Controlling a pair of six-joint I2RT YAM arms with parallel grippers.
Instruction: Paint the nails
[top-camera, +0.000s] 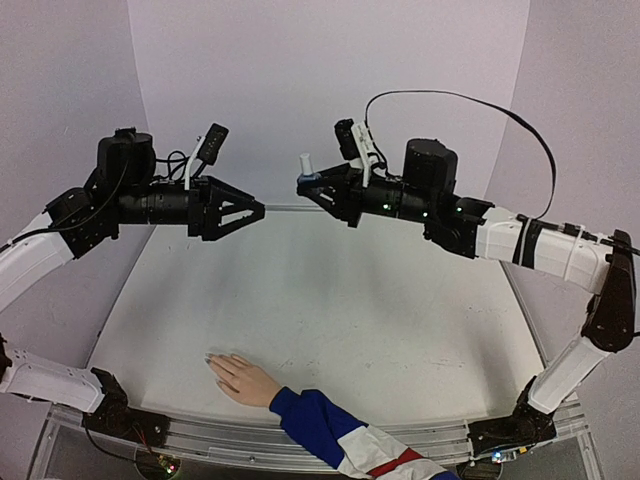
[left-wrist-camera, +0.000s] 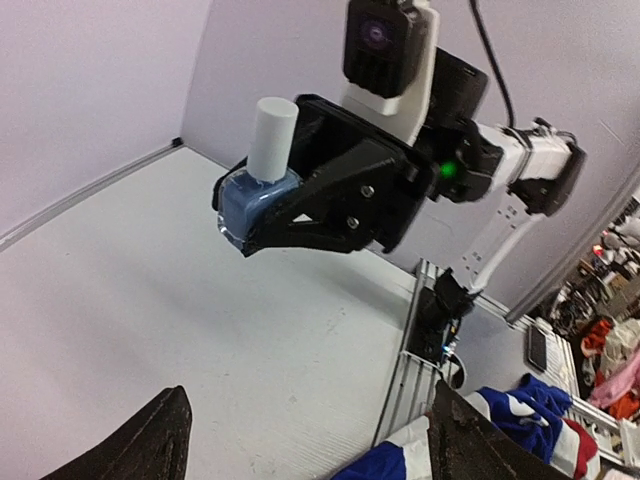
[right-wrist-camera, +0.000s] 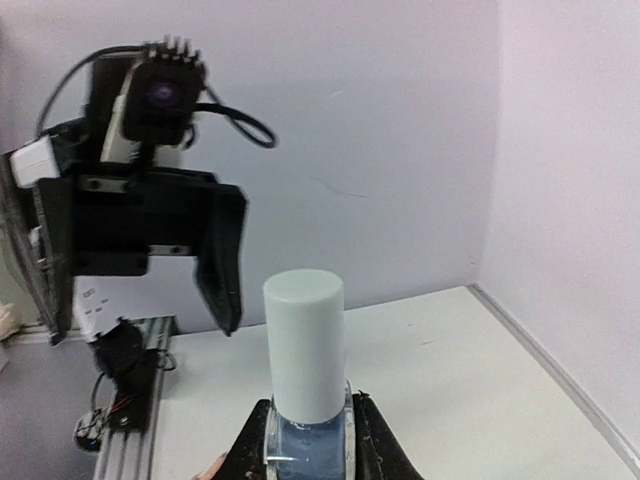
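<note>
A pale hand (top-camera: 243, 380) in a blue, white and red sleeve (top-camera: 330, 430) lies flat on the white table (top-camera: 330, 300) near the front edge. Its fingers point left, and its nails (top-camera: 212, 360) are too small to make out. My right gripper (top-camera: 305, 186) is high above the table's back and shut on a small blue bottle (top-camera: 308, 172) with a white cap. The bottle is upright in the right wrist view (right-wrist-camera: 305, 390) and in the left wrist view (left-wrist-camera: 258, 195). My left gripper (top-camera: 258, 210) is open and empty, level with the bottle and a short gap to its left.
Pale walls close the table at the back and on both sides. A metal rail (top-camera: 300, 440) runs along the front edge, with the arm bases at its ends. A black cable (top-camera: 470, 100) loops above the right arm.
</note>
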